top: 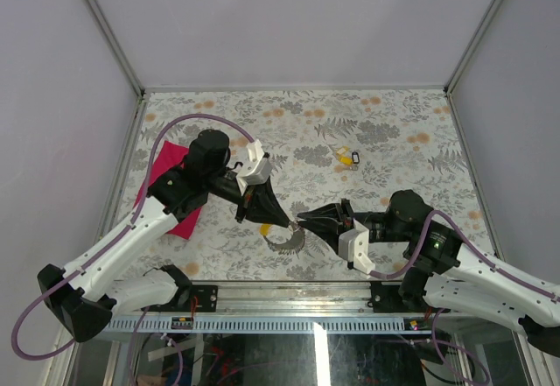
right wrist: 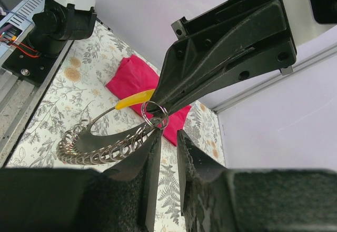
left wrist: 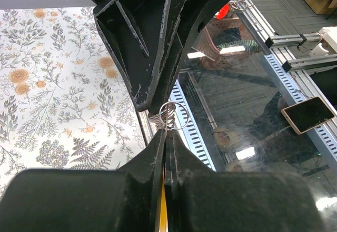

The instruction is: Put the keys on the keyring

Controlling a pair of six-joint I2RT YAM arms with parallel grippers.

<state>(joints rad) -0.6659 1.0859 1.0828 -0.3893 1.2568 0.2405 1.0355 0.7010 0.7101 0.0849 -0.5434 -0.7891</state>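
Left gripper point(left wrist: 167, 137) jaws are clamped shut on the keyring. The keyring point(right wrist: 100, 147), a grey coiled loop, hangs from their tip in the air over the table's near edge, centre. Right gripper point(right wrist: 168, 137) jaws stand a narrow gap apart just under the keyring's top, gripping nothing I can see. I judge the keyring light, stiff, springy and slippery, best pinched flat across its wire. Spare keys point(top: 347, 156) lie far right.

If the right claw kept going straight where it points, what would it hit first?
Most likely the keyring, hanging just ahead of the right gripper at the tip of the left gripper, which is shut on it. Depth is uncertain.
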